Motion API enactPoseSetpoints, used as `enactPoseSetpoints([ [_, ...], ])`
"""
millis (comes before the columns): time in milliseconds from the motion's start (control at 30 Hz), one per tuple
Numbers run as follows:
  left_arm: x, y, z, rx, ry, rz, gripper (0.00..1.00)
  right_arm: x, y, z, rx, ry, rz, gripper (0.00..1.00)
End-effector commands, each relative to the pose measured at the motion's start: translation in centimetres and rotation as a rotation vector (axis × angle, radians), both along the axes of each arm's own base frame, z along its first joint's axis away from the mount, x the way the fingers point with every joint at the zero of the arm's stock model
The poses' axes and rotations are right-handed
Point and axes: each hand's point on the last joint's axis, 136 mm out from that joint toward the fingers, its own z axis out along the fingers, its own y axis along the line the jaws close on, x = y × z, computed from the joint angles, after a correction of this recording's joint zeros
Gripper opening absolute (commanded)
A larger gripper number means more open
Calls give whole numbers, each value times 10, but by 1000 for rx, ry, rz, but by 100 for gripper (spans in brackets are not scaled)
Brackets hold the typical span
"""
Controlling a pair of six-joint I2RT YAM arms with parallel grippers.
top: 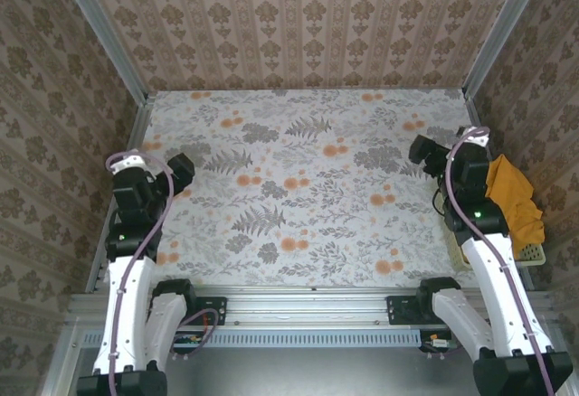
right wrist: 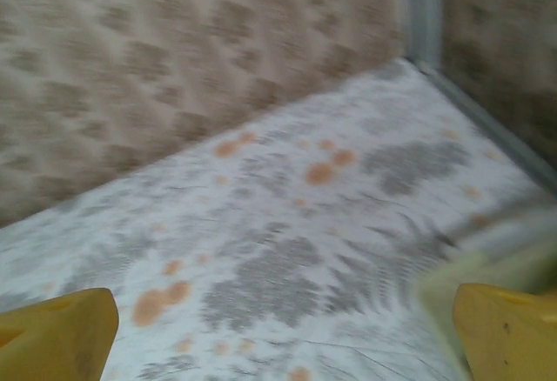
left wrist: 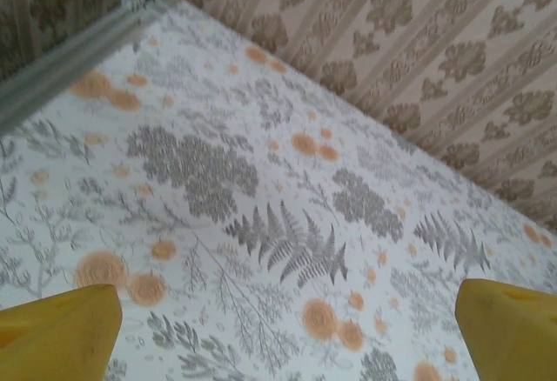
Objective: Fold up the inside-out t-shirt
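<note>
At the right edge of the table (top: pixel 298 143), the inside-out t-shirt (top: pixel 514 199) lies bunched in the mesh basket (top: pixel 536 253), near the right gripper (top: pixel 422 150). Both this and the left gripper (top: pixel 178 170) have fingers spread, empty.

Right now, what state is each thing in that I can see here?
t-shirt: crumpled, not yet folded, heaped in the basket.
basket: holding the t-shirt, partly covered by it.
left gripper: open, empty.
right gripper: open, empty.
</note>
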Motion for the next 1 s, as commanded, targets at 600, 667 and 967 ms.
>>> enactPoseSetpoints([
  [600, 1, -47, -48, -9, 258, -219, 100, -99, -157, -161, 228, 637, -799, 100],
  [667, 0, -46, -47, 1, 255, -213, 100, -96, -160, -176, 263, 659, -809, 100],
  [967, -3, -43, -42, 11, 237, -199, 100, -74, -154, -225, 391, 682, -766, 95],
])
